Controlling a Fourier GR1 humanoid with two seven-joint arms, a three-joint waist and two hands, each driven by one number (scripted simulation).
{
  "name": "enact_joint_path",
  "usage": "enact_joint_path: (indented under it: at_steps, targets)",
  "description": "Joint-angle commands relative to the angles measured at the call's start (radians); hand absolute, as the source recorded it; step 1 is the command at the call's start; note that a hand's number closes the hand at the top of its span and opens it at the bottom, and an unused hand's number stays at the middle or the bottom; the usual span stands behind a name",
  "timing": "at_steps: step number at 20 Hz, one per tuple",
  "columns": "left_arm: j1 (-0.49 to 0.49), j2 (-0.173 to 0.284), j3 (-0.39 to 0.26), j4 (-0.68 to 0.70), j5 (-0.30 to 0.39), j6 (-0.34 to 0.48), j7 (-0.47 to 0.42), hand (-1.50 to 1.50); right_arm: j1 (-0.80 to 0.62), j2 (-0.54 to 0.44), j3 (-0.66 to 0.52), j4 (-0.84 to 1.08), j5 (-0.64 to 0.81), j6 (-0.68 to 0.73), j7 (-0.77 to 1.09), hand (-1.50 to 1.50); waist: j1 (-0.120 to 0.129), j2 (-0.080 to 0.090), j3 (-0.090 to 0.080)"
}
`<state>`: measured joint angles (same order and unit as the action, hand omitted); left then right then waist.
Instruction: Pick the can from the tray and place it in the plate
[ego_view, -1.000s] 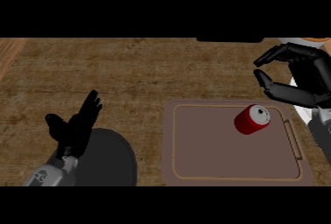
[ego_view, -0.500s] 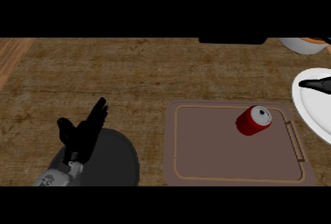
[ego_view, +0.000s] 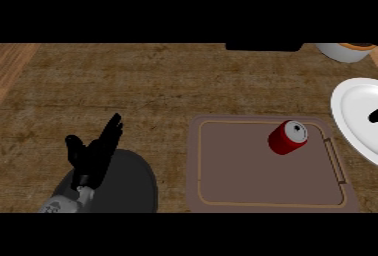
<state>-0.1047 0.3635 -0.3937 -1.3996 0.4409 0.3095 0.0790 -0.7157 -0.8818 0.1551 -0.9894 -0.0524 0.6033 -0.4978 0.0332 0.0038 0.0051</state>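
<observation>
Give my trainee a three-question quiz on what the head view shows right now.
1. True or false: the red can lies on the dark plate.
2. Which hand shows? A) left hand B) right C) both
3. Fill in: the can sits in the tray's upper ____ corner.

Key: 1 false, it is on the tray; 2 C, the left open, over the dark plate, the right just a fingertip; 3 right.

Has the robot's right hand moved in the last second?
Yes. It hovered above the can, near the tray's far right corner; now all but a fingertip has left the view, out past the right edge.
</observation>
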Motion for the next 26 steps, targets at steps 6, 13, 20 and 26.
enact_joint_path:
  at_steps: [6, 13, 20, 26]
  targets:
    - [0.065, 0.001, 0.017, -0.012, 0.003, -0.025, 0.042, 0.00, -0.019, 0.033, 0.134, -0.082, 0.211, 0.010, 0.013, -1.50, -0.019, -0.003, -0.005]
    - [0.094, -0.004, 0.049, 0.006, -0.012, -0.061, 0.032, 0.00, 0.049, 0.146, 0.138, -0.248, 0.274, -0.073, 0.194, -1.50, -0.030, -0.006, -0.006]
    - [0.141, 0.003, 0.064, -0.052, -0.045, -0.069, 0.051, 0.00, 0.153, 0.136, 0.148, -0.282, 0.337, 0.012, 0.163, -1.50, -0.029, -0.006, -0.005]
    - [0.131, -0.025, 0.097, -0.020, -0.069, -0.087, 0.040, 0.00, 0.265, 0.156, 0.100, -0.411, 0.360, 0.012, 0.183, -1.50, -0.038, -0.006, -0.005]
